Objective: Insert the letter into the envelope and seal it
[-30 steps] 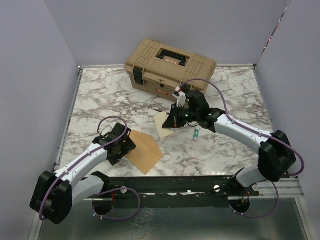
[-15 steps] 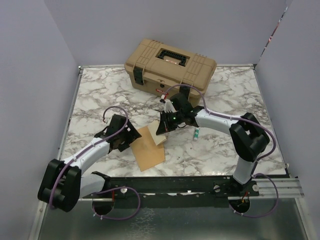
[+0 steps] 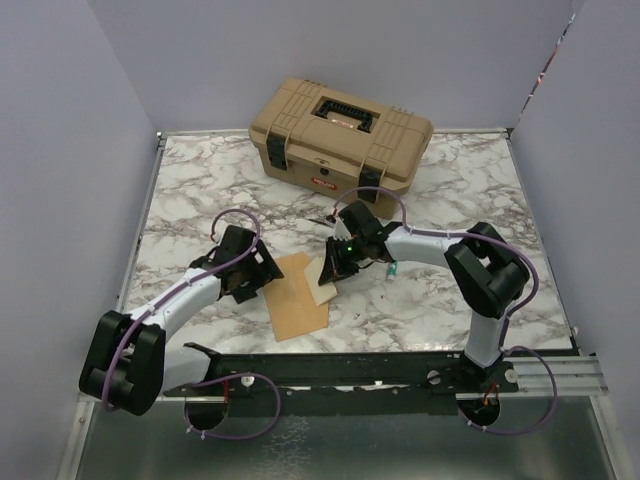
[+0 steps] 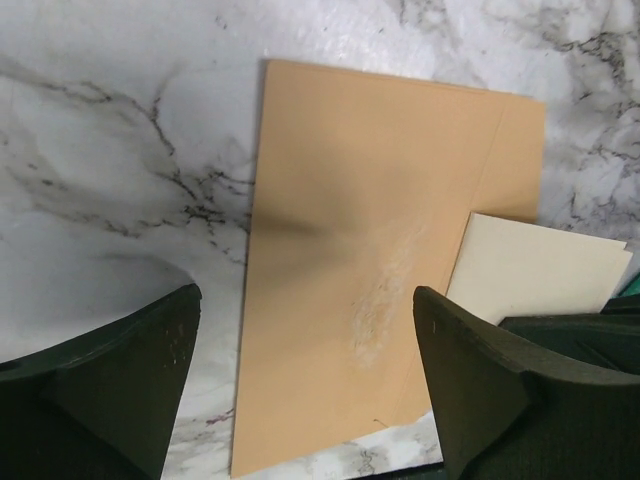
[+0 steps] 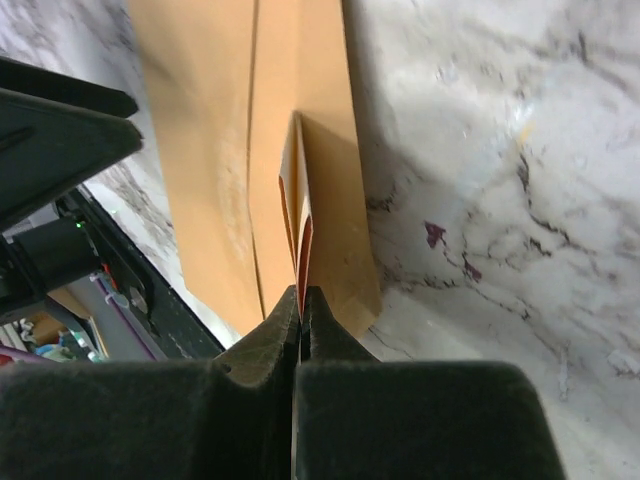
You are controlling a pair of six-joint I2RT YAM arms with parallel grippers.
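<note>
The brown envelope (image 3: 292, 308) lies flat on the marble table; in the left wrist view it (image 4: 360, 270) fills the middle. My left gripper (image 3: 252, 280) is open at the envelope's left edge, its jaws (image 4: 310, 400) spread above the envelope's far half and holding nothing. My right gripper (image 3: 338, 266) is shut on the pale letter (image 3: 325, 288), which is tilted with its lower edge on the envelope's right side. The letter shows as a cream sheet in the left wrist view (image 4: 530, 270) and edge-on in the right wrist view (image 5: 299, 225), pinched between my right gripper's (image 5: 301, 298) fingers above the envelope (image 5: 200, 150).
A tan toolbox (image 3: 340, 135) stands shut at the back centre. A small green and white object (image 3: 393, 268) lies beside the right arm. A black rail (image 3: 330, 368) runs along the table's near edge. Purple walls close the sides.
My right gripper has carried the letter left and nearer, onto the envelope's right side. The envelope has turned more upright and my left gripper has shifted slightly right along its left edge.
</note>
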